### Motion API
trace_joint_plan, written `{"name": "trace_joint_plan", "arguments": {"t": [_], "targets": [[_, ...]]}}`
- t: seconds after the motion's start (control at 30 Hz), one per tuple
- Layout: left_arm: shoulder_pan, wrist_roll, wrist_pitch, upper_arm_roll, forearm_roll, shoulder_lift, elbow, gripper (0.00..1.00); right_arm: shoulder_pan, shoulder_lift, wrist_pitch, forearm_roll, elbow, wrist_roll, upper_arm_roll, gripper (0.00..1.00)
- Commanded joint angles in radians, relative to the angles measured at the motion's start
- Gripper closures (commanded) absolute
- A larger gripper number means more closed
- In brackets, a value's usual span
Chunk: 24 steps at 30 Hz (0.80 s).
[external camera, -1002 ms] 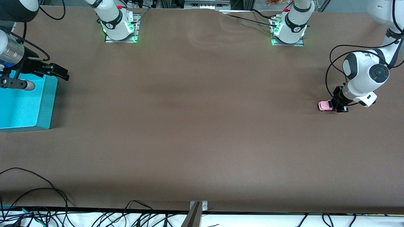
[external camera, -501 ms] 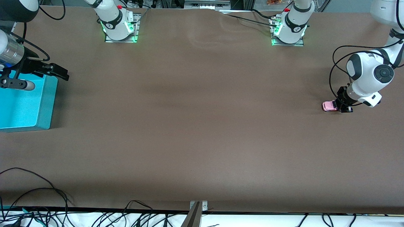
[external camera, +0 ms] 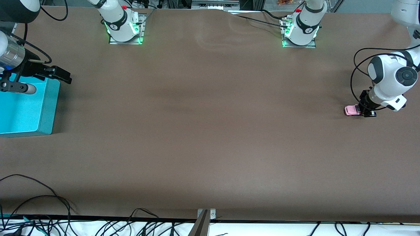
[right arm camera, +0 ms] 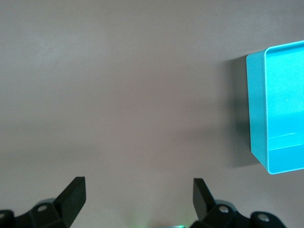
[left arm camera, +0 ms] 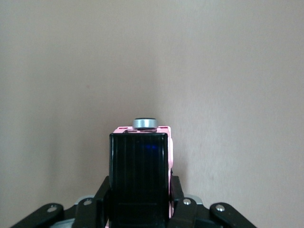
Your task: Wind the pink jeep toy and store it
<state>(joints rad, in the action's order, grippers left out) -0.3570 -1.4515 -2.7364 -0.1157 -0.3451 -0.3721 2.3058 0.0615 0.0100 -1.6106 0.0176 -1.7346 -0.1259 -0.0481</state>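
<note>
Down at the right edge of the front view, a little above mid-height, the pink jeep toy (external camera: 351, 110) is sitting on the brown counter (external camera: 210, 131) at the left arm's end, with the left pincer (external camera: 367, 111) clamping it from the side. Through the left wrist view the pincer's fingers (left arm camera: 102, 197) are pressing against the jeep's flanks, its black roof (left arm camera: 139, 175) filling the gap. Over at the left edge of the front view, the right pincer (external camera: 54, 74) is waiting with its jaws spread wide, hovering over the corner of a turquoise bin (external camera: 46, 111) standing at the right arm's end.
</note>
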Motion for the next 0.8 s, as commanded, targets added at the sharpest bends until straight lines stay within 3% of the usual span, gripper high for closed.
{"name": "trace_joint_plan", "arguments": {"t": [0.0,0.03,0.1,0.4,0.77], "targets": [[-0.01,-0.003,-0.06,-0.004,-0.041,-0.111,-0.043,0.49,0.003,-0.013,0.023,-0.002,0.032,-0.015,-0.002,0.0],[-0.01,-0.003,-0.059,-0.004,-0.043,-0.108,-0.043,0.36,0.003,-0.013,0.023,-0.001,0.032,-0.015,-0.002,0.0],[-0.01,-0.003,-0.055,-0.004,-0.044,-0.096,-0.042,0.0,0.003,-0.015,0.023,-0.002,0.032,-0.015,-0.002,0.0],[0.023,-0.004,0.099,-0.012,-0.043,0.022,-0.042,0.0,0.003,-0.015,0.023,-0.002,0.032,-0.015,-0.002,0.0],[0.032,-0.001,0.196,-0.01,-0.046,0.116,-0.039,0.0,0.003,-0.016,0.023,-0.002,0.032,-0.015,-0.002,0.0]]}}
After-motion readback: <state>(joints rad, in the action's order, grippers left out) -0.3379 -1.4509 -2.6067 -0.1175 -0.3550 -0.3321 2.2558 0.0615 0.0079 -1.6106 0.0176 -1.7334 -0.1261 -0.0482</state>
